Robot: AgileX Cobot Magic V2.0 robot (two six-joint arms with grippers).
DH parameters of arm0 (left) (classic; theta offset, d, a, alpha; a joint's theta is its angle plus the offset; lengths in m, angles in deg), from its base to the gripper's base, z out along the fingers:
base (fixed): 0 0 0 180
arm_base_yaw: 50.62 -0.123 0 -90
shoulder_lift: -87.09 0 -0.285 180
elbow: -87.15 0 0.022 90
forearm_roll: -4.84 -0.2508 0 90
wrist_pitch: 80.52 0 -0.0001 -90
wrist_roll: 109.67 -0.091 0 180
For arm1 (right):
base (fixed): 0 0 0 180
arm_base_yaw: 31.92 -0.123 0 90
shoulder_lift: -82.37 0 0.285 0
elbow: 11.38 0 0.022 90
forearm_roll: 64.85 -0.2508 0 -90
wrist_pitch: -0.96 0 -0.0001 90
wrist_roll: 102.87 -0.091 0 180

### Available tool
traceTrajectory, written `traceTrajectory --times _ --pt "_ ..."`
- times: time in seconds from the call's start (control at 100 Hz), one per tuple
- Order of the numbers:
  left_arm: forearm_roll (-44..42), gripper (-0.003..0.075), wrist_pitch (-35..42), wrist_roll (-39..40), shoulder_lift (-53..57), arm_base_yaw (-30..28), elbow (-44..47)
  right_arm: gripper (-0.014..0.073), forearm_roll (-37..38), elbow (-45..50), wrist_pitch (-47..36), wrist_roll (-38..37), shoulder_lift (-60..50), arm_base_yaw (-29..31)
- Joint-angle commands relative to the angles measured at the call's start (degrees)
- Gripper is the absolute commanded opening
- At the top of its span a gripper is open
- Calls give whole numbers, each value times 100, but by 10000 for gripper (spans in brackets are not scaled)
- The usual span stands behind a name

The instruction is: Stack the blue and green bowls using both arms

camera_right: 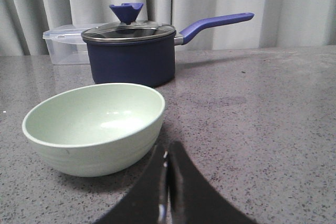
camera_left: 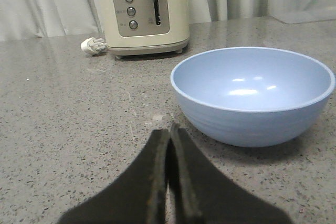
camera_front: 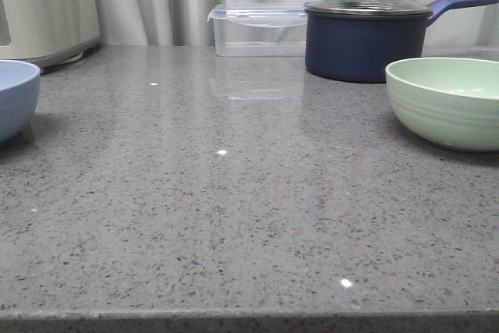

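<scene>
The blue bowl [camera_front: 14,99] sits upright at the table's left edge, cut off by the front view; it shows whole and empty in the left wrist view [camera_left: 252,94]. My left gripper [camera_left: 168,129] is shut, empty, just short of the bowl and to one side. The green bowl [camera_front: 451,101] stands upright at the right, also empty [camera_right: 94,127]. My right gripper [camera_right: 166,149] is shut with nothing in it, its tips close beside that bowl's side. Neither arm shows in the front view.
A dark navy lidded pot [camera_front: 366,37] with a handle stands behind the green bowl. A clear plastic box [camera_front: 259,30] sits at the back centre. A cream toaster [camera_front: 47,7] stands at the back left, a white plug [camera_left: 93,46] beside it. Curtains hang behind.
</scene>
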Motion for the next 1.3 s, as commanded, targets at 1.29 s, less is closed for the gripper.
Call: traceTrajectory --times 1.29 --pt "82 -20 521 2 39 -12 -569 -63 97 -664 376 15 210 34"
